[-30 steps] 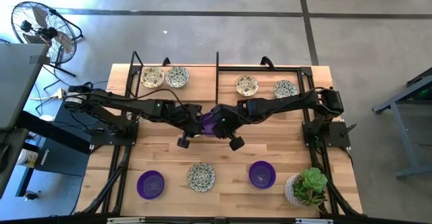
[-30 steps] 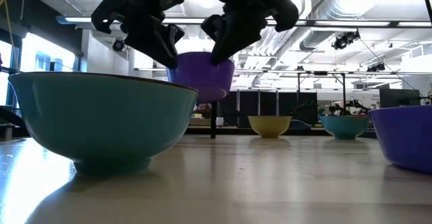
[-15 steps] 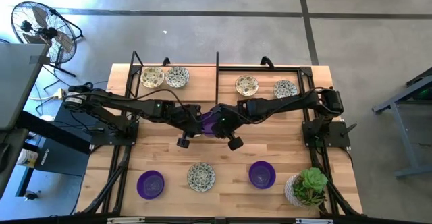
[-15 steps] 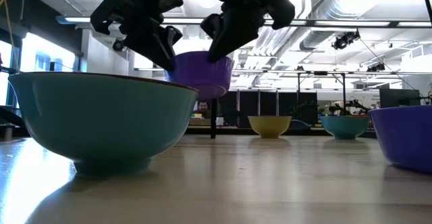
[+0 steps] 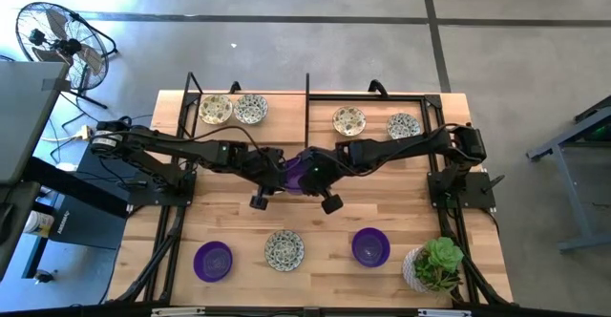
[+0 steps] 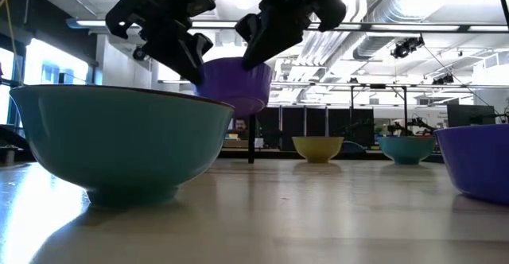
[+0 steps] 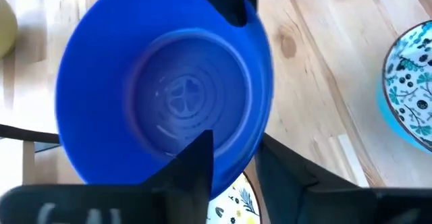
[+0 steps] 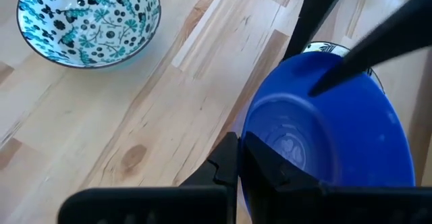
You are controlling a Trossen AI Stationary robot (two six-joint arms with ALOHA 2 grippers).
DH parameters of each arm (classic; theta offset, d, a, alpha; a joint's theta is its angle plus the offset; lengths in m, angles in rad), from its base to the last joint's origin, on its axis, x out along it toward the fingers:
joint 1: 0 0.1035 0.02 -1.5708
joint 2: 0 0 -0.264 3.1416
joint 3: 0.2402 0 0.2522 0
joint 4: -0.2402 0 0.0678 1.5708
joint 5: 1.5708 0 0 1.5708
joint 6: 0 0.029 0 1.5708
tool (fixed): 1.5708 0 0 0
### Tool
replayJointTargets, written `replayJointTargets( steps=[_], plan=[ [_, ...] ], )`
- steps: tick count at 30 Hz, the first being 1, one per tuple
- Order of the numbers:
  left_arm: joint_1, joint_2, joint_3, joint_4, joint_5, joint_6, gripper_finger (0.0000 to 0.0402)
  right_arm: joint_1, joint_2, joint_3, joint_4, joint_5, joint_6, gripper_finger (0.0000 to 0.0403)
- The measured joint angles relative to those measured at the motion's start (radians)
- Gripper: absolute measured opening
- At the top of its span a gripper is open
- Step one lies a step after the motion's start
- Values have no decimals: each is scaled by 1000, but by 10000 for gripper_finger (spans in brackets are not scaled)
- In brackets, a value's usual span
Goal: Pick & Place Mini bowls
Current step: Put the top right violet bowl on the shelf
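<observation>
A glossy purple mini bowl (image 5: 294, 176) hangs in the air over the table's middle, and only my right gripper is shut on it. It also shows lifted in the low view (image 6: 235, 89). My left gripper (image 5: 279, 177) is on its left side and my right gripper (image 5: 313, 172) on its right side. In both wrist views the bowl looks blue and lies mouth up (image 7: 169, 96) (image 8: 324, 136). The rim of a patterned bowl (image 8: 324, 47) peeks out below it. My left gripper (image 7: 236, 170) straddles the purple bowl's rim (image 7: 233, 158) on its left side, one finger (image 7: 196, 160) inside the bowl and one outside. It comes slanting down from the table's left. The bowl is lifted clear, mouth up. My right gripper (image 8: 243, 163) pinches the opposite rim (image 8: 251, 137), one finger (image 8: 273, 170) inside the bowl and one outside. It slants down from the table's right. The bowl hangs between both grippers, roughly level.
Patterned bowls stand along the far edge (image 5: 216, 109) (image 5: 250, 108) (image 5: 348, 120) (image 5: 403, 125). Near the front edge stand a purple bowl (image 5: 212, 260), a patterned bowl (image 5: 284, 250) and another purple bowl (image 5: 370, 245). A potted green plant (image 5: 434, 264) occupies the near right corner.
</observation>
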Motion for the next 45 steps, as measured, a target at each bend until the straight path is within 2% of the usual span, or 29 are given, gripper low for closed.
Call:
replayJointTargets(
  steps=[5,8,13,16,18,20,22,29,35,39,45],
  plan=[
    [-1,0,0,-18,18,47,14,0,0,0,5,6,-4,4],
    [-1,0,1,-23,22,48,13,11,-8,0,8,44,0,17],
    [1,-32,40,-159,-16,36,4,43,-86,2,-15,196,43,79],
    [12,-49,63,-222,-54,35,3,56,-159,2,-77,213,80,109],
    [30,-54,82,-252,-54,33,2,62,-212,-20,-110,214,126,116],
    [59,-71,83,-302,-55,29,2,69,-266,-58,-116,218,164,112],
    [94,-75,97,-278,-57,38,2,77,-317,-113,-105,230,195,96],
    [275,-72,134,-254,-56,111,1,89,-442,-332,42,267,272,8],
    [401,21,188,-233,-54,152,1,87,-476,-443,136,264,319,16],
    [432,115,242,-239,-52,191,1,87,-476,-474,165,265,318,3],
    [486,197,313,-227,-45,235,0,87,-476,-481,179,264,319,6]
  ],
)
